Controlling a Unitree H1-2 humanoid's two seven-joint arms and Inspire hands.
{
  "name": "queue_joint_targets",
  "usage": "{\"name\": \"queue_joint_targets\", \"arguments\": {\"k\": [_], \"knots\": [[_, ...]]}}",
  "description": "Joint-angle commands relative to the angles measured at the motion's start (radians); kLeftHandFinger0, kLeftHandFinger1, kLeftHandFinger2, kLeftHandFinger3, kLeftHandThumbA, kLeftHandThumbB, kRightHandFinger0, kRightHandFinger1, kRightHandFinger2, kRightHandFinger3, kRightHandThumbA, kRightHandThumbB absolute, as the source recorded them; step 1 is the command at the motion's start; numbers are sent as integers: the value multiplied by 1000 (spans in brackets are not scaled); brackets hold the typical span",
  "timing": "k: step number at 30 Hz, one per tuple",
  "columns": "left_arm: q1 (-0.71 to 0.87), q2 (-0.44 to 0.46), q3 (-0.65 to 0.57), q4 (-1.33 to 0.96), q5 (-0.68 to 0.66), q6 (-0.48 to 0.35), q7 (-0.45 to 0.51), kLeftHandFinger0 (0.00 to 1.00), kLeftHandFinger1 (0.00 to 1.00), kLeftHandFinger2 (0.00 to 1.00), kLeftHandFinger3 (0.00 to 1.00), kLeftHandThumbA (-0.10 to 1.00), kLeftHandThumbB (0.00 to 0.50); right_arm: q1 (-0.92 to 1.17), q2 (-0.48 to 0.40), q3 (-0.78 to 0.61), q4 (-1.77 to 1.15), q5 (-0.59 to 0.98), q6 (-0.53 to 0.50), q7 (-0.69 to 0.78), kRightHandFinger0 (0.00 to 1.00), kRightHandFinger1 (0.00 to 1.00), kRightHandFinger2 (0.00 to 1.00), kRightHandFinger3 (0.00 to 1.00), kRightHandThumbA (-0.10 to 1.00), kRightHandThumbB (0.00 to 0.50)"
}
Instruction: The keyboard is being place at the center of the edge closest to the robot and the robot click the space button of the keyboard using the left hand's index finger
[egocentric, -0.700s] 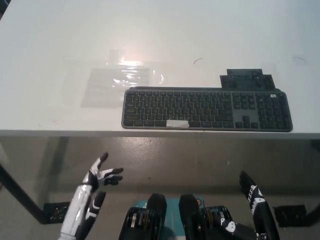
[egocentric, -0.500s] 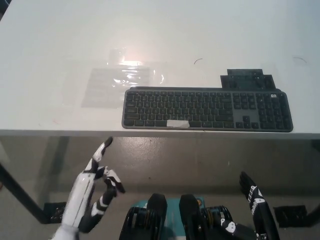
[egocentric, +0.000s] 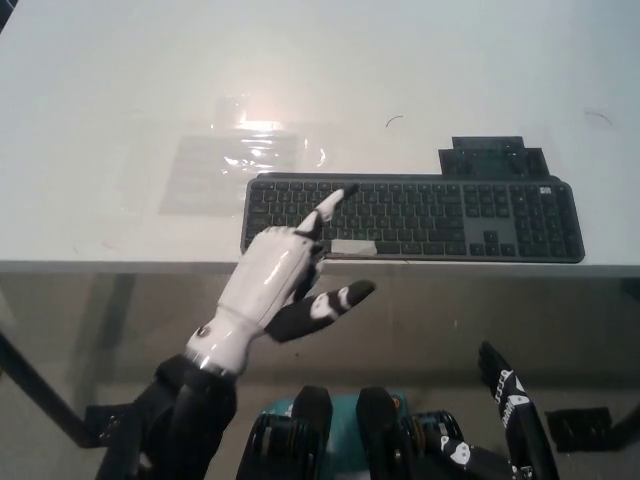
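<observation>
A dark grey keyboard (egocentric: 440, 215) lies along the near edge of the white table (egocentric: 120, 80), right of centre. Its space bar (egocentric: 353, 246) carries a strip of pale tape. My white left hand (egocentric: 272, 278) is raised in front of the keyboard's left half. Its index finger (egocentric: 336, 202) points out over the keys above and left of the space bar; whether it touches them I cannot tell. The thumb sticks out to the right, the other fingers are curled, and it holds nothing. My black right hand (egocentric: 508, 392) rests low at the bottom right, below the table edge, fingers apart.
A clear plastic sheet (egocentric: 235, 165) lies flat on the table left of the keyboard, glaring under the light. A dark flat piece (egocentric: 488, 158) sits just behind the keyboard's right part. The table's front edge (egocentric: 120, 266) runs across the picture.
My left hand has risen from below the table edge and moved forward and right, its index finger now stretched over the keyboard's left keys. The right hand and keyboard have stayed put.
</observation>
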Motion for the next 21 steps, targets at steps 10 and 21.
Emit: {"name": "queue_joint_targets", "arguments": {"k": [10, 21], "knots": [[-121, 1, -36, 127, 56, 155, -55, 0, 0, 106, 1000, 1000, 395, -25, 1, 4, -7, -38, -72, -20, 1000, 1000, 1000, 1000, 1000, 393], [-125, 4, -47, 260, 72, 165, -12, 0, 16, 154, 1000, 1000, 363, -35, -8, 5, -8, -53, -72, -21, 1000, 1000, 1000, 1000, 1000, 368]]}}
